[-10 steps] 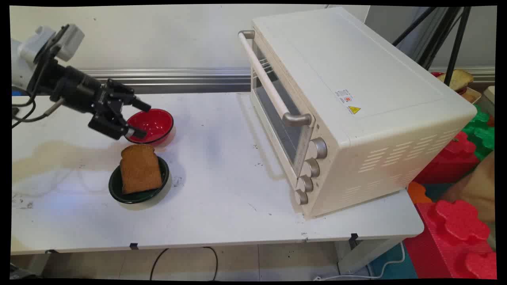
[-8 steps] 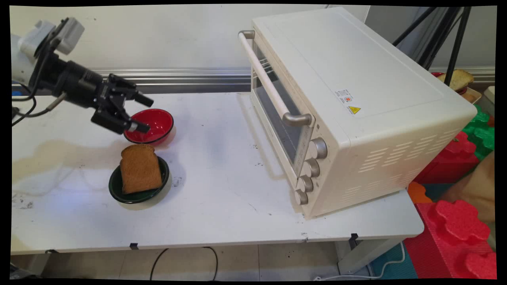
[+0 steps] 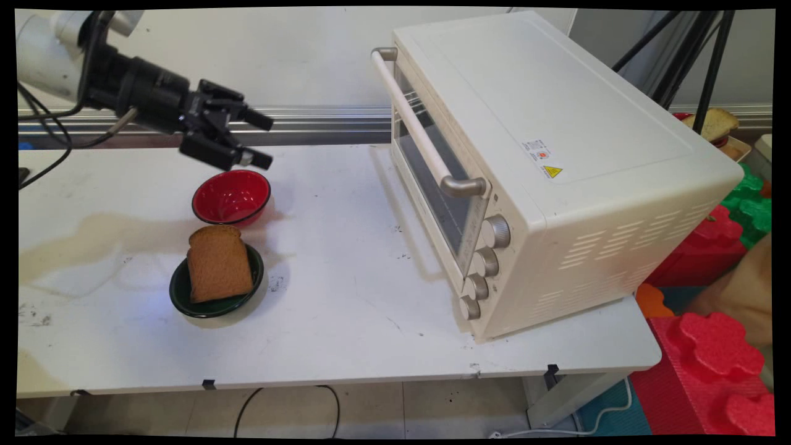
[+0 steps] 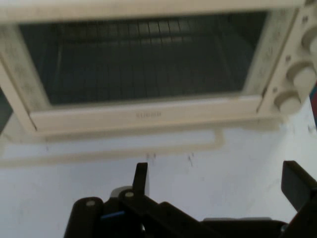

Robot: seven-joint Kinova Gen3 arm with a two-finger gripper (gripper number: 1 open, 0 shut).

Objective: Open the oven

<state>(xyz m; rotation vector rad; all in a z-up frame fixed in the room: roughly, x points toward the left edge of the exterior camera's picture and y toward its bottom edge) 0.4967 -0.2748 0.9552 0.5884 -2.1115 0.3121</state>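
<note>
Nearest to me on the counter (image 3: 346, 346) I see a dark green bowl (image 3: 216, 289) with a slice of brown toast (image 3: 219, 262) that leans in it and sticks out over its rim. Just behind it stands a red bowl (image 3: 232, 198), which looks empty. The two bowls are almost touching.

Above and a little behind the red bowl hangs my claw (image 3: 262, 139), in the air and touching nothing. Its two fingers are spread apart and nothing is between them; the hand view shows the same, with one finger (image 4: 140, 178) on the left and the other at the right edge. The claw points across the counter toward the toaster oven (image 3: 544, 167), but it is well apart from it.

The oven stands at the far right of the counter, its glass door (image 4: 143, 57) closed, the long handle (image 3: 411, 117) along the upper edge of the door and four knobs (image 3: 485, 266) at the side. In the hand view the door fills the upper part.

Moving here, I judge I must keep the claw high, so it does not knock the bowls.
</note>
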